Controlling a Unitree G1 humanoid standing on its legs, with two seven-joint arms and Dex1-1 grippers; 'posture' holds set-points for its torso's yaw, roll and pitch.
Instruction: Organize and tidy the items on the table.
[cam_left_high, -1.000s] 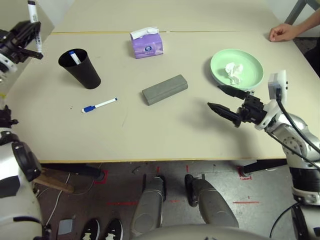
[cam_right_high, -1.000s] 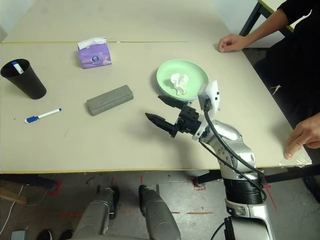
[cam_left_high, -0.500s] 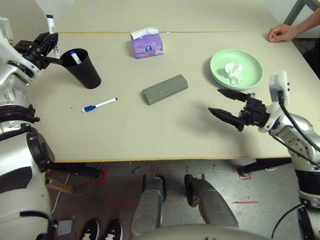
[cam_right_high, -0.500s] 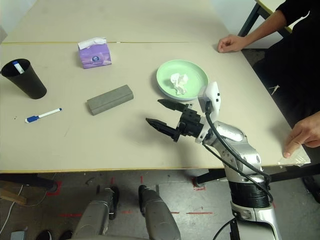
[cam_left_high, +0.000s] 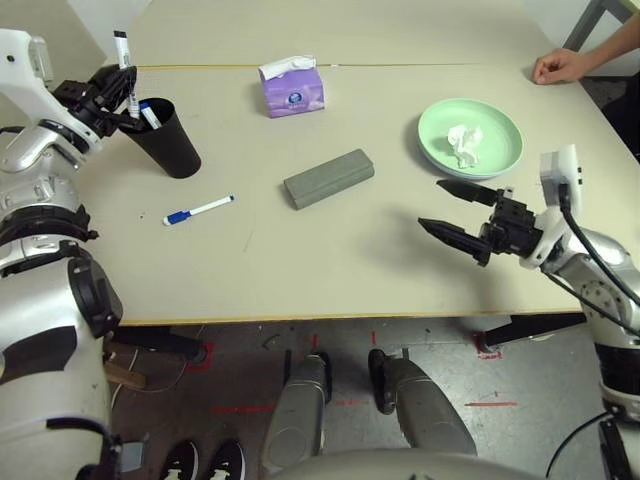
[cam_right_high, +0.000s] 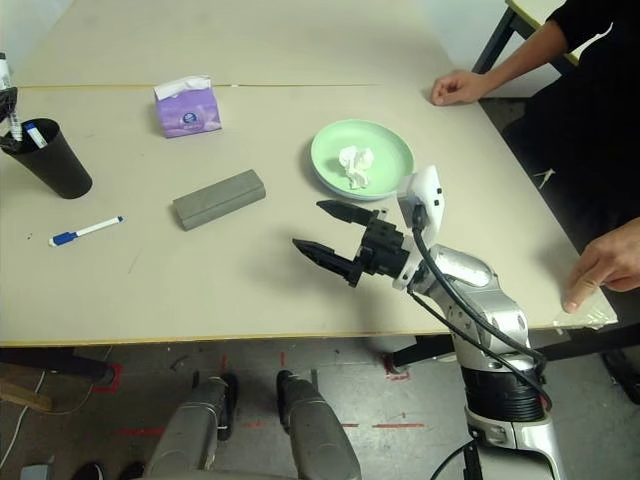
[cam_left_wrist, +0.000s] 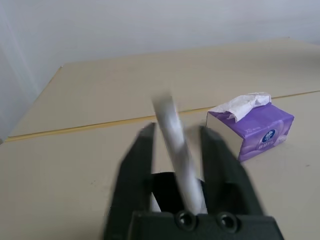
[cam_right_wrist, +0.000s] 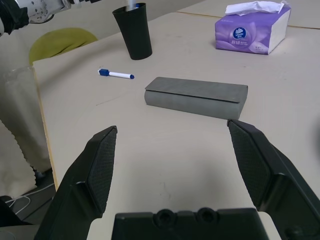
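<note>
On the table (cam_left_high: 330, 250): three pens, one gripped by the left gripper (cam_left_high: 118, 100); right gripper (cam_left_high: 455, 212) gapes empty.

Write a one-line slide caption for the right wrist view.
Open right gripper faces grey oblong glasses case on pale beige table.

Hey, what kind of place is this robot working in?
Probably a lab or test room: red tape marks on the bare floor, a plain beige table with props, and a person's hand resting at its far edge.
</note>
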